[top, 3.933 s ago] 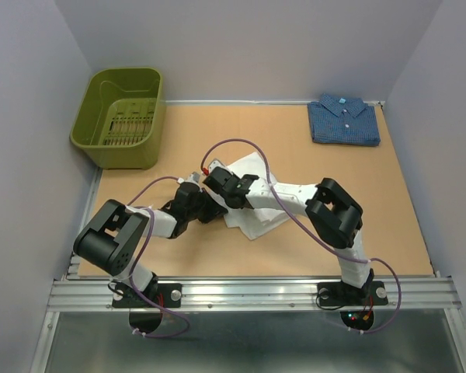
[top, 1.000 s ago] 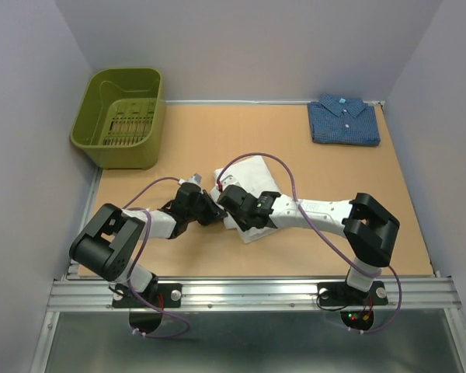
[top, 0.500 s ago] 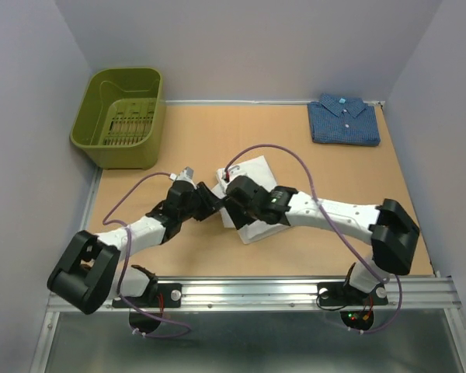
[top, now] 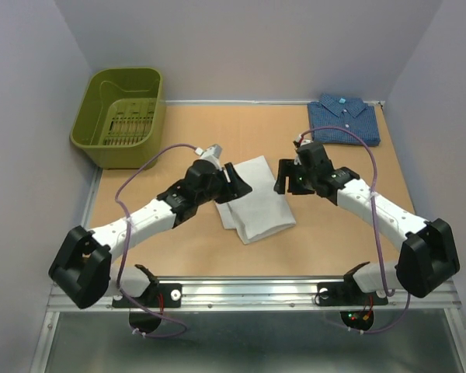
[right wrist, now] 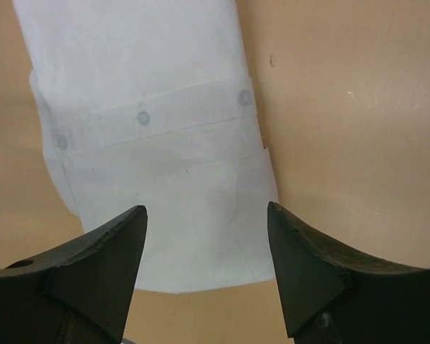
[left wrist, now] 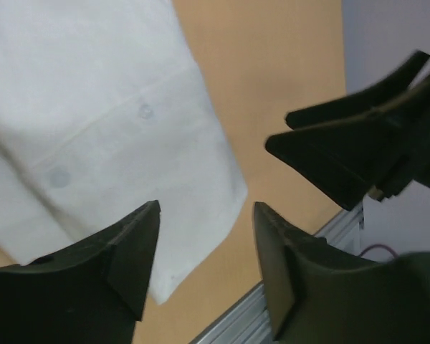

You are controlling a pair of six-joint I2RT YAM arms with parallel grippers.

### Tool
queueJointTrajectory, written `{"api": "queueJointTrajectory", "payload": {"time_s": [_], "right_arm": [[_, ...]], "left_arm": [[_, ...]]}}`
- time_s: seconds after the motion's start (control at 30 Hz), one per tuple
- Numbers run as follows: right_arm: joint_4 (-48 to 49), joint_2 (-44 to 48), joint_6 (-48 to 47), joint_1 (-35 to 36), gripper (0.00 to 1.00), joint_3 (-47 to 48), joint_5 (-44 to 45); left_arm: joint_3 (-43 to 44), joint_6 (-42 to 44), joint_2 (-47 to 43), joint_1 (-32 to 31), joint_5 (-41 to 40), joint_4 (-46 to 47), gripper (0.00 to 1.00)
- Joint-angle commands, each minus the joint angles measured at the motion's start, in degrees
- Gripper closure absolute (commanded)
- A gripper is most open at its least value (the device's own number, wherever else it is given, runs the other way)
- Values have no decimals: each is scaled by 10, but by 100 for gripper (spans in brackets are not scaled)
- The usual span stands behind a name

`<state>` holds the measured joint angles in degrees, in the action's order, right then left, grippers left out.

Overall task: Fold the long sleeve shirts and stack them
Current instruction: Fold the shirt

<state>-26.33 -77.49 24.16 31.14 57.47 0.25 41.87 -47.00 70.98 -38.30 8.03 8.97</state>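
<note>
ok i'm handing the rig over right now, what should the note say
Left gripper: open, empty, by the left edge of the white shirt.
Right gripper: open, empty, just off its right edge.
White shirt lies folded in the middle of the table; blue shirt lies folded at the far right corner, well apart.
Done: both look folded.
Left: stack one on the other.

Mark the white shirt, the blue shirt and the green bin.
white shirt (top: 256, 203), top external view, middle of the folded cloth.
blue shirt (top: 343, 124), top external view, its button placket.
green bin (top: 124, 155), top external view, near outer wall.
</note>
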Motion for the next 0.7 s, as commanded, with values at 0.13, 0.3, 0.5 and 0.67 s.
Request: {"api": "queueJointTrajectory", "payload": {"time_s": [0.13,0.3,0.5,0.67], "right_arm": [[91,42,36,-79,29,-66,-155],[129,43,44,-88,30,-102,-189],[173,32,54,-88,30,-126,-236],[203,10,63,-88,29,-127,-298]], "left_arm": [[95,49,134,-73,123,-4,58],[73,82,187,-72,174,-7,72],[-3,92,210,-44,215,-13,81],[-45,107,190,-10,225,-20,84]]}}
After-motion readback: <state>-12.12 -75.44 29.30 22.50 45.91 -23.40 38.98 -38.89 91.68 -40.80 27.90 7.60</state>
